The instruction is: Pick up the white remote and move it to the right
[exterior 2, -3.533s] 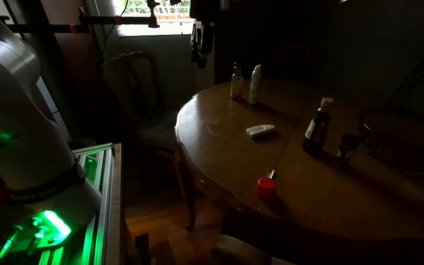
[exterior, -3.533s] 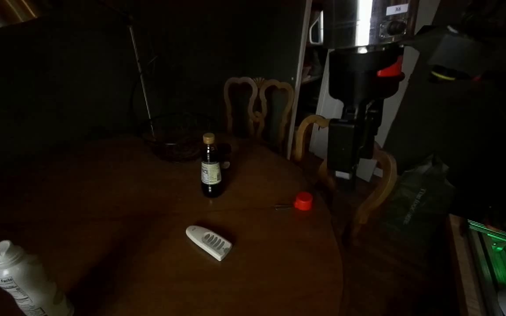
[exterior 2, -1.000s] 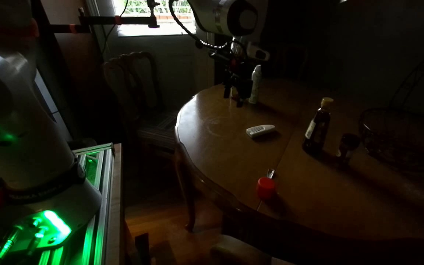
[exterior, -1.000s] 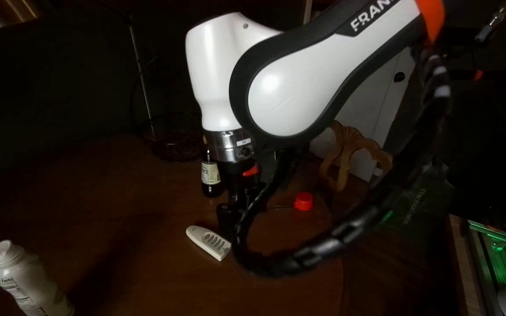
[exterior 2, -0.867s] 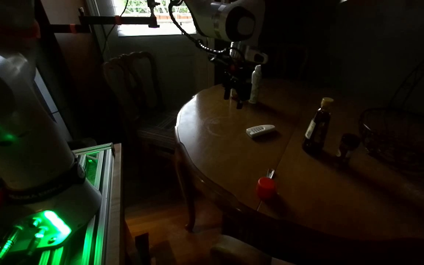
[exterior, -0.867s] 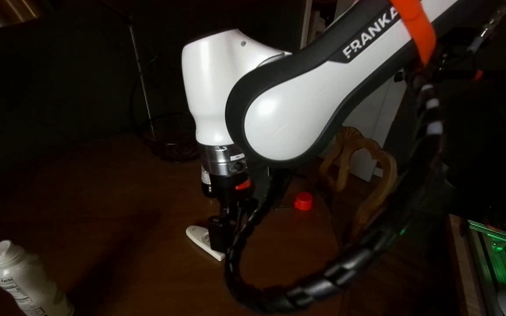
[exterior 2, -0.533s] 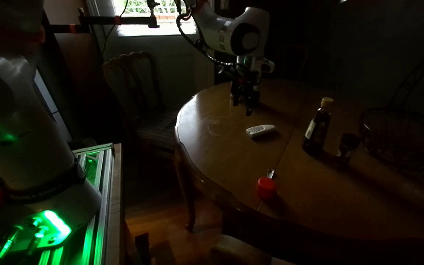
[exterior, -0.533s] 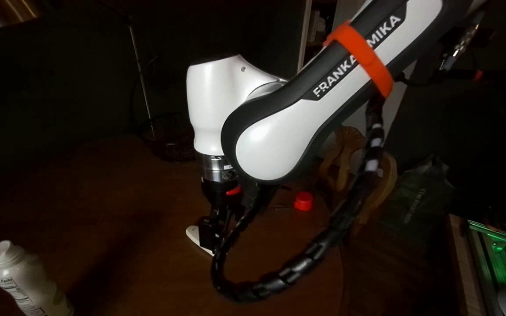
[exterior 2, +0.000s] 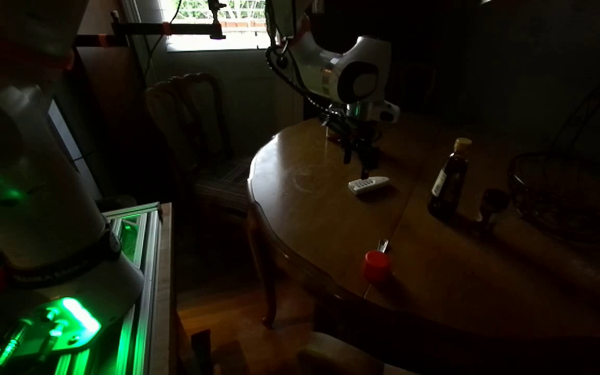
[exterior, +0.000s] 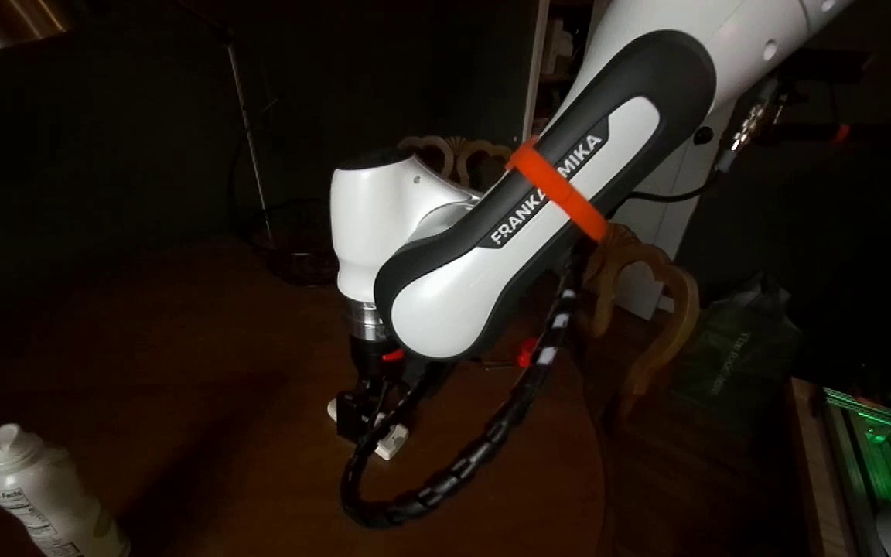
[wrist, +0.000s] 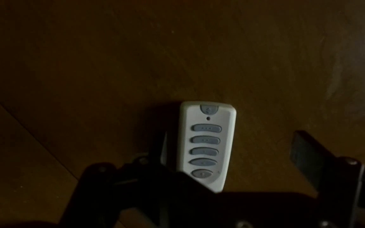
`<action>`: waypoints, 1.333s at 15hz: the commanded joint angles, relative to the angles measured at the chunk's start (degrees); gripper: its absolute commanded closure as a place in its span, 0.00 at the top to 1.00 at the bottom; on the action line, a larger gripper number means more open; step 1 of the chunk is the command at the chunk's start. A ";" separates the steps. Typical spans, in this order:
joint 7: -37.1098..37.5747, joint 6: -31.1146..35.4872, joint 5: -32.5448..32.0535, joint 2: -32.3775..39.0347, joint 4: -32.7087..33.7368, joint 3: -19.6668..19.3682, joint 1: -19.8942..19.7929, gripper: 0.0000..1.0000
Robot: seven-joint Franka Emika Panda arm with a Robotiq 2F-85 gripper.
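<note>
The white remote with grey buttons lies flat on the brown wooden table. It shows in both exterior views (exterior: pixel 393 442) (exterior 2: pixel 369 184), partly hidden behind my gripper (exterior: pixel 360 418) in one of them. My gripper also shows from the side (exterior 2: pixel 356 167), pointing down just above the remote. In the wrist view my gripper (wrist: pixel 230 142) is open, its fingers wide apart. There the remote (wrist: pixel 205 139) lies between the fingers, closer to the left one, and its lower end is hidden behind the gripper. Whether a fingertip touches the remote I cannot tell.
A red cap (exterior 2: pixel 377 266) stands near the table's edge with a small shiny item beside it. A dark bottle (exterior 2: pixel 446 182), a small dark jar (exterior 2: pixel 492 203) and a wire basket (exterior 2: pixel 519 208) stand beyond the remote. A white spray can (exterior: pixel 51 495) stands on the table.
The arm has swung in over the table and my gripper has come down above the remote, shifting along it in the last second. The remote has not moved.
</note>
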 commanded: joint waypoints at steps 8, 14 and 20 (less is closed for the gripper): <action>6.06 3.33 -1.62 9.73 9.66 -5.67 4.79 0.75; 6.87 1.06 -1.41 10.17 11.39 -6.57 5.39 0.35; 8.83 -9.35 -1.93 4.87 13.36 -7.74 5.43 0.28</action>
